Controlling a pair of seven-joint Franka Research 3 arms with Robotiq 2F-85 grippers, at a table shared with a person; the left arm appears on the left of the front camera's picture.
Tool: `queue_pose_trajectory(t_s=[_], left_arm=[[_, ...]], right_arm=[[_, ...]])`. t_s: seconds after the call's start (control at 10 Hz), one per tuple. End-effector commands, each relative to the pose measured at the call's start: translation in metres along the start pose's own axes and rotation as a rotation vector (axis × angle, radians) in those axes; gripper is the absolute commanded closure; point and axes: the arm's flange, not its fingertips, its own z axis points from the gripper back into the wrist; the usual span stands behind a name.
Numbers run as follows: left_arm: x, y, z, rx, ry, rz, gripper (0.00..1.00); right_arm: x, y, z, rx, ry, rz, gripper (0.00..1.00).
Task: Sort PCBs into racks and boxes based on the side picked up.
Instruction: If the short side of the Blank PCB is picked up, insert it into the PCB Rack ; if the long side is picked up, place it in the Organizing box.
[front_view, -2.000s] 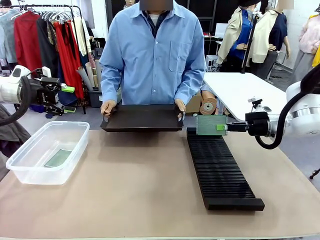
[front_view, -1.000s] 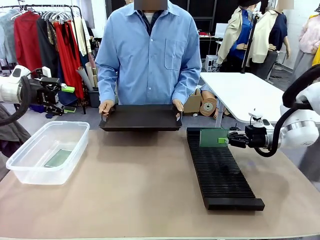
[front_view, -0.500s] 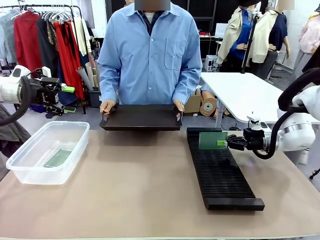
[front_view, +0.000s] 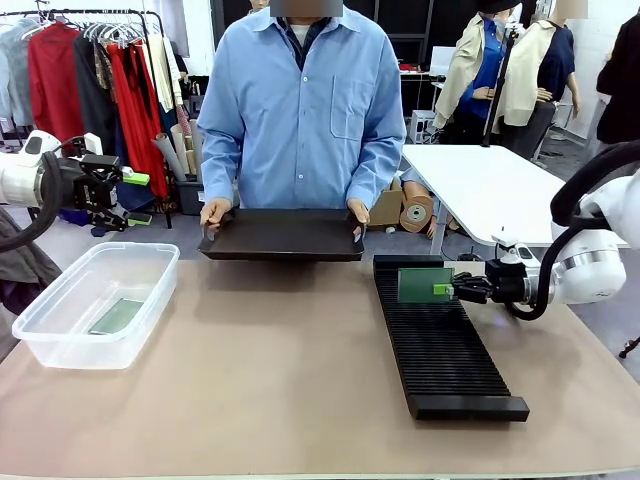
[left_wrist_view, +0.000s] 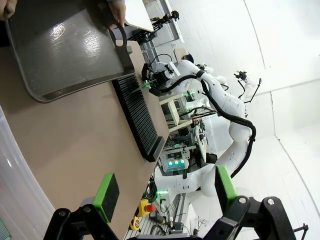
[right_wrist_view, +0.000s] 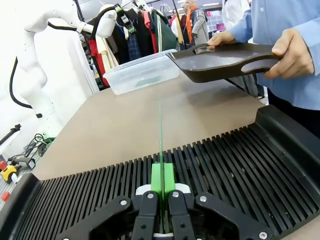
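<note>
Sorting partly done, as judged from the layout: right pincer clamped on one PCB, board held on edge and lowered to the far end of the black rack, its bottom edge at or in a slot, seating not confirmable; release is what remains for this piece. Rack slots nearer the robot hold no boards. Clear box at the left of the counter holds one board flat on its floor. Left pincer spread wide, holding nothing, parked beyond the counter's left edge, above and behind the box. Farther off: person at the far side, both hands gripping a shallow black tray above the counter's far edge; no boards visible on it. Tray sits just beside the rack's far end, close to the held board; nothing else crowds the slot
</note>
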Motion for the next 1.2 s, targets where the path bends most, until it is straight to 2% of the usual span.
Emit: queue_pose_trajectory(t_s=[0.0,0.3,0.4,1.1], left_arm=[[-0.0001,-0.0022,0.0011,0.002,-0.004,-0.003,0.00],[-0.0001,-0.0022,0.0011,0.002,-0.004,-0.003,0.00],[-0.0001,-0.0022,0.0011,0.002,-0.004,-0.003,0.00],[-0.0001,-0.0022,0.0011,0.002,-0.004,-0.003,0.00]], right_arm=[[0.0013,-0.0104,-0.0005,-0.014,0.005,0.012,1.00],[0.0006,-0.0097,0.0026,-0.022,-0.014,-0.050,1.00],[-0.0041,-0.0044,0.0013,-0.011,0.010,-0.005,1.00],[-0.0041,-0.0044,0.0013,-0.011,0.010,-0.005,1.00]])
